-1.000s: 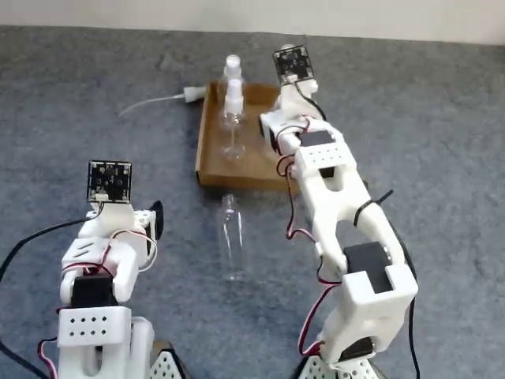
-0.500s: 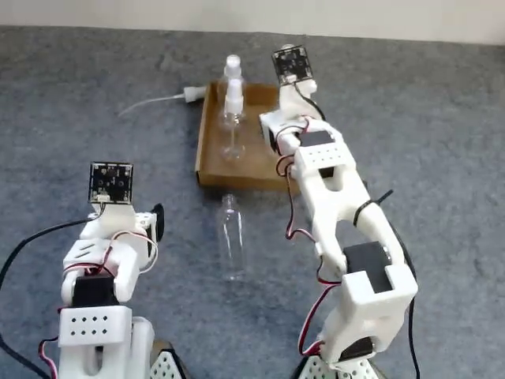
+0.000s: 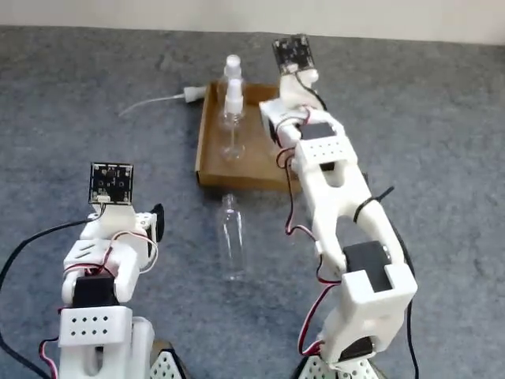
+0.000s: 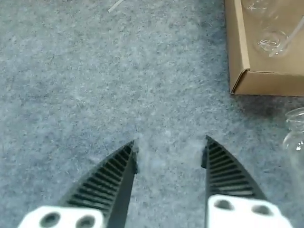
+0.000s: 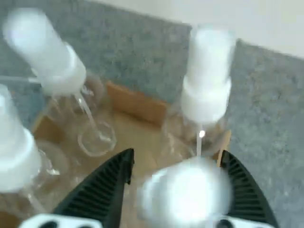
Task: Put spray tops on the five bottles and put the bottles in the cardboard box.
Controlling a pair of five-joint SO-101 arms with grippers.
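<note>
The cardboard box is sitting in the upper middle of the high view. Capped bottles are standing in it, one near the left wall and another at the far edge. Your right arm is stretching up the right side of that frame and hanging over the box's right half.

In the right wrist view, your right pincer is holding its jaws wide apart above the box. A blurred white spray top is sitting between them, with a gap showing on one side, so it is gripping nothing. More capped bottles are standing beyond it.

One bare bottle is lying capless on the grey table in the centre of the high view, just below the box's front wall. A loose spray top is lying by the box's upper left corner, its thin tube trailing off to the left.

Your left arm is sitting at the lower left of the high view. Your left pincer is hovering open and empty over bare table, with the box corner and the bare bottle's edge off to one side.
</note>
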